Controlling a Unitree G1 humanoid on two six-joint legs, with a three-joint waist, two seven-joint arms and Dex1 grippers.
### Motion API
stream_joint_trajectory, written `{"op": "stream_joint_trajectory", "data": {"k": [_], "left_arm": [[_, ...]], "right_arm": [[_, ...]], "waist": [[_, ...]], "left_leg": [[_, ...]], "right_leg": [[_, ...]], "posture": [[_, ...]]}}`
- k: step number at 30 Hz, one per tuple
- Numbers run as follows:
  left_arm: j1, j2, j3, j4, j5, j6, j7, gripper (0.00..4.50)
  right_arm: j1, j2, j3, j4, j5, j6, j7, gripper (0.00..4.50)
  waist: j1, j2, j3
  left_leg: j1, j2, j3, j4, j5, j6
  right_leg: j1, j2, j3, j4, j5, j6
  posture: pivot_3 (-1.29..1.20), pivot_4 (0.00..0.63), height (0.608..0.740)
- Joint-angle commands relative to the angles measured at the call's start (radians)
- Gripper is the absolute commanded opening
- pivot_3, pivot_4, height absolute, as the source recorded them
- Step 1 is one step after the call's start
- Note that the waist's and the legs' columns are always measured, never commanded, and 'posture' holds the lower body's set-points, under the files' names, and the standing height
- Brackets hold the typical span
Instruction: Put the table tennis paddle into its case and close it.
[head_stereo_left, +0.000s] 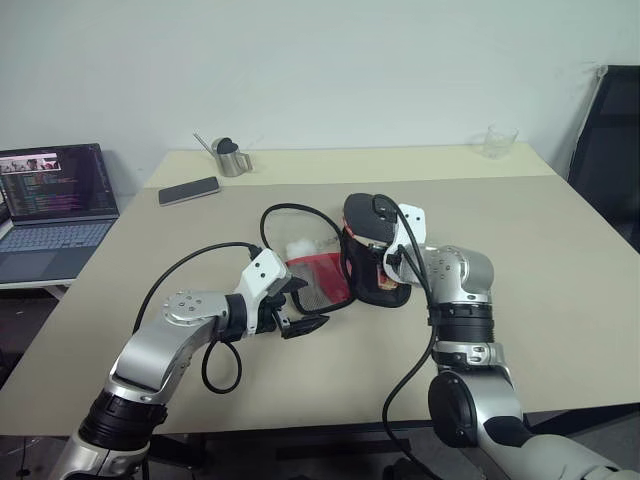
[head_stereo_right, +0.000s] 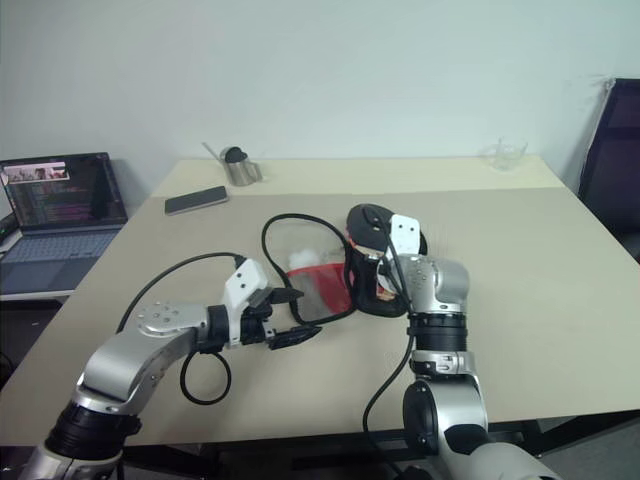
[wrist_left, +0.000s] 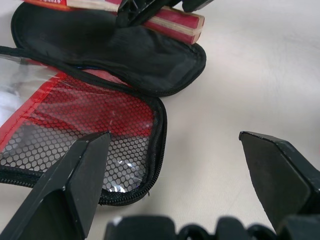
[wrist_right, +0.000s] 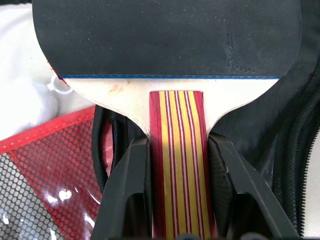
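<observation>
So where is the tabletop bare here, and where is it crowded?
Bare: the table right of the right gripper, and the near edge. Crowded: the middle, with the case, the paddle and left gripper; the phone and metal cup far left.

— Where is the left arm?
— Lower left of the head view, forearm angled toward the centre; the left gripper (head_stereo_left: 297, 308) has its two black fingers (wrist_left: 75, 185) spread wide, nothing between them.
— And the right?
— Rising from the lower right, wrist bent forward; the right gripper (wrist_right: 177, 150) clamps the paddle handle (wrist_right: 177, 165).
</observation>
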Motion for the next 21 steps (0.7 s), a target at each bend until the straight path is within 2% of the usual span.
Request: {"op": "stream_joint_trajectory", "data": {"k": [1, 21], "left_arm": [[0.002, 0.006, 0.016, -0.046, -0.006, -0.005, 0.005, 4.5], [0.01, 0.008, 0.015, -0.056, -0.005, -0.007, 0.012, 4.5]], "right_arm": [[-0.006, 0.07, 0.016, 0.009, 0.009, -0.067, -0.009, 1.11], [0.007, 0.027, 0.034, 0.06, -0.005, -0.115, -0.044, 1.11]], "waist": [[0.0, 0.0, 0.0], [0.0, 0.0, 0.0]], "left_leg": [[0.0, 0.0, 0.0, 0.0, 0.0, 0.0], [0.0, 0.0, 0.0, 0.0, 0.0, 0.0]], "right_leg": [[0.0, 0.0, 0.0, 0.0, 0.0, 0.0], [0.0, 0.0, 0.0, 0.0, 0.0, 0.0]], "posture": [[0.0, 0.15, 0.74], [0.0, 0.15, 0.74]]}}
